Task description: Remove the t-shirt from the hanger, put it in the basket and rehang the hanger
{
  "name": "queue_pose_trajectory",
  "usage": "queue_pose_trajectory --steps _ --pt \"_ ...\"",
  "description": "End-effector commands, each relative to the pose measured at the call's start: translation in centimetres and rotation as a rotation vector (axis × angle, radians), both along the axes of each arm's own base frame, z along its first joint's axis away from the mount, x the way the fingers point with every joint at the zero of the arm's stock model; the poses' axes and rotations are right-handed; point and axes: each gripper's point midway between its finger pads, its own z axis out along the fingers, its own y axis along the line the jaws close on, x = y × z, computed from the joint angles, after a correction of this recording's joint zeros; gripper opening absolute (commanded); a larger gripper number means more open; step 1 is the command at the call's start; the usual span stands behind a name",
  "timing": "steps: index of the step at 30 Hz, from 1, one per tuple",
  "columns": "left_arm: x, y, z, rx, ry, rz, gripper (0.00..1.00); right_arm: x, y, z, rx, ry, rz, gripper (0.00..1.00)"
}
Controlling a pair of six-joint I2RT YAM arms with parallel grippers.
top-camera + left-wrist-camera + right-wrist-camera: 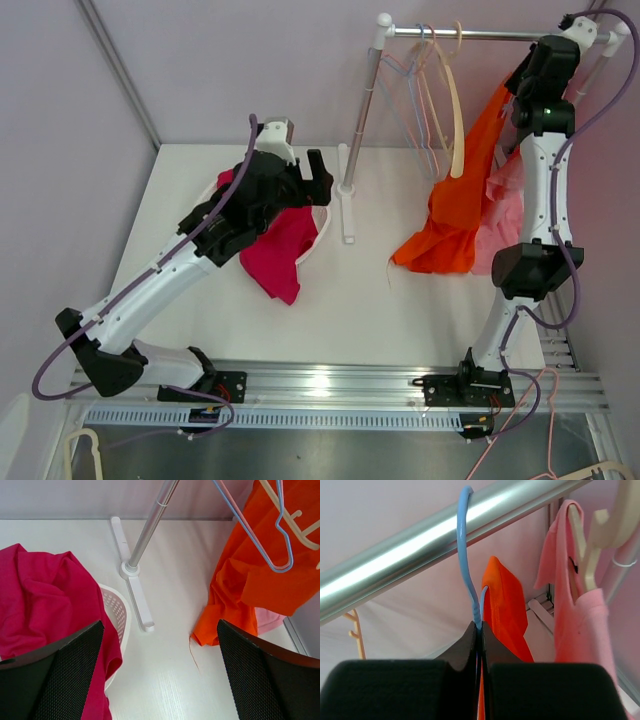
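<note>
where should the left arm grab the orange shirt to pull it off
Probably the low bunched hem of the orange t-shirt, from its left, where the open left gripper faces it. It hangs loose there, while the right gripper pins the blue hanger at its neck.

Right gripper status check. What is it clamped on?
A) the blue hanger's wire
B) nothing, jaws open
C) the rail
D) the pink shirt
A: in the right wrist view the right gripper is shut on the blue hanger wire just below the rail, with the orange t-shirt behind it.
</note>
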Motion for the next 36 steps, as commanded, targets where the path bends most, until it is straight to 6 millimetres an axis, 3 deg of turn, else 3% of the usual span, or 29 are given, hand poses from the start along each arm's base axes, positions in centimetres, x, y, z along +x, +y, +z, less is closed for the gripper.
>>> queue_pose_trajectory --steps 1,7,11,14,18,21,22,24,25,26,27,28,29,30,31,32,33,34,36 --pt "-0.2 -0.5 0.7 0.011 -0.039 -0.013 1.00 -0.1 -1.2 2.3 0.034 -0.083 0.000 0.00" --pt "-0.9 -0.9 1.4 0.016 -0.062 -0.031 1.00 -1.9 0.2 7.1 0.010 -0.185 0.076 0.00" --pt "-1.8 -1.9 2.4 0.021 -0.109 -0.083 0.99 -4.9 1.5 11.2 0.003 -0.261 0.129 0.00" --pt "-2.6 -2.8 3.0 0.040 -0.152 -0.110 0.99 -7.1 2.4 13.1 -0.009 -0.289 0.165 0.00" --pt "-3.6 -3.4 3.8 0.050 -0.202 -0.127 0.99 -8.8 2.2 13.7 -0.016 -0.300 0.145 0.00" --pt "-4.3 -3.9 4.3 0.045 -0.213 -0.150 1.00 -9.0 2.1 12.5 -0.007 -0.253 0.136 0.00" --pt "-4.5 -4.0 4.4 0.041 -0.213 -0.160 0.99 -9.0 2.2 11.3 0.007 -0.210 0.139 0.00" --pt "-5.1 -4.8 4.3 0.037 -0.213 -0.206 0.99 -9.1 3.0 9.9 0.048 -0.170 0.172 0.00" --pt "-5.4 -5.1 4.1 0.041 -0.216 -0.226 0.99 -10.1 3.5 9.7 0.067 -0.154 0.187 0.00" --pt "-5.7 -5.6 4.4 0.034 -0.229 -0.242 1.00 -10.1 4.3 7.8 0.087 -0.107 0.207 0.00" --pt "-6.6 -6.5 4.3 0.045 -0.242 -0.285 0.99 -10.5 4.8 7.3 0.097 -0.094 0.207 0.00" --pt "-6.9 -7.1 4.0 0.055 -0.251 -0.304 1.00 -12.3 5.3 8.1 0.096 -0.114 0.202 0.00" --pt "-7.4 -7.9 4.4 0.042 -0.277 -0.324 1.00 -12.5 6.2 6.0 0.107 -0.067 0.208 0.00" --pt "-8.7 -9.1 3.8 0.055 -0.289 -0.367 0.99 -13.3 6.2 5.6 0.108 -0.062 0.185 0.00" --pt "-9.1 -9.6 3.8 0.069 -0.318 -0.385 0.99 -15.2 6.6 6.7 0.122 -0.096 0.184 0.00" --pt "-9.9 -10.3 4.0 0.063 -0.342 -0.410 1.00 -15.9 7.2 6.4 0.128 -0.093 0.188 0.00" --pt "-11.5 -11.6 5.4 0.022 -0.401 -0.453 0.99 -16.3 8.1 4.8 0.139 -0.059 0.190 0.00" --pt "-12.5 -12.5 3.9 0.033 -0.408 -0.504 1.00 -18.1 7.7 5.4 0.153 -0.086 0.147 0.00" --pt "-15.3 -14.6 4.6 -0.034 -0.499 -0.594 1.00 -19.2 9.1 4.1 0.168 -0.062 0.160 0.00"
